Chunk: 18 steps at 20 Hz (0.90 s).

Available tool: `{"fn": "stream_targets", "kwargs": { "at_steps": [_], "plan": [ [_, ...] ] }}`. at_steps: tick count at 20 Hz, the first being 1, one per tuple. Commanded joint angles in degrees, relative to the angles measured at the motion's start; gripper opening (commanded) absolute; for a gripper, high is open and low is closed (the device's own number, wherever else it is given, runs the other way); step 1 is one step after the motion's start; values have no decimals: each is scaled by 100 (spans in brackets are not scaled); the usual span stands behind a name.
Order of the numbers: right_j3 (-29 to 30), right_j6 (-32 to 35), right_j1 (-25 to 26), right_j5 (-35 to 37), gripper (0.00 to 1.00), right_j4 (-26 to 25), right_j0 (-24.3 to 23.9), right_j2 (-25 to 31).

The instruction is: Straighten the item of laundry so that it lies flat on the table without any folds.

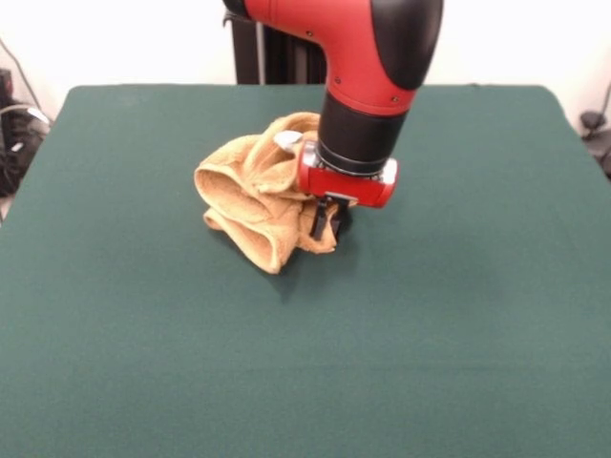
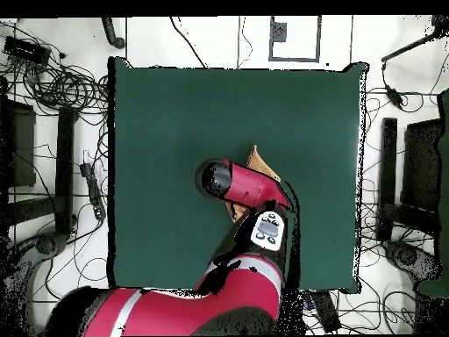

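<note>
The golden-orange towel (image 1: 258, 191) lies crumpled in a bunched heap with deep folds, a little behind the middle of the dark green table (image 1: 458, 315). My gripper (image 1: 329, 219) is low at the heap's right edge, and its black fingers (image 1: 318, 221) are closed on a fold of the towel just above the table. In the overhead view the red arm (image 2: 241, 184) covers most of the towel. Only an orange corner (image 2: 257, 162) and a smaller orange piece stick out beyond the arm, and the gripper itself is hidden under the arm.
Green table surface (image 2: 175, 114) stretches wide on every side of the heap. Cables and equipment (image 2: 53, 88) lie on the floor off the table's edges. The robot's pedestal (image 1: 277, 48) stands behind the far edge.
</note>
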Motion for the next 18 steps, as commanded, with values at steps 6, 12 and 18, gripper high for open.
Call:
{"fn": "stream_targets", "kwargs": {
  "at_steps": [6, 12, 18],
  "plan": [
    [-468, 2314, 495, 716, 0, 994, 710, 259],
    [-669, 2344, 617, 802, 0, 1074, 796, 151],
    [-971, 2419, 766, 963, 0, 1076, 849, 50]
  ]
}}
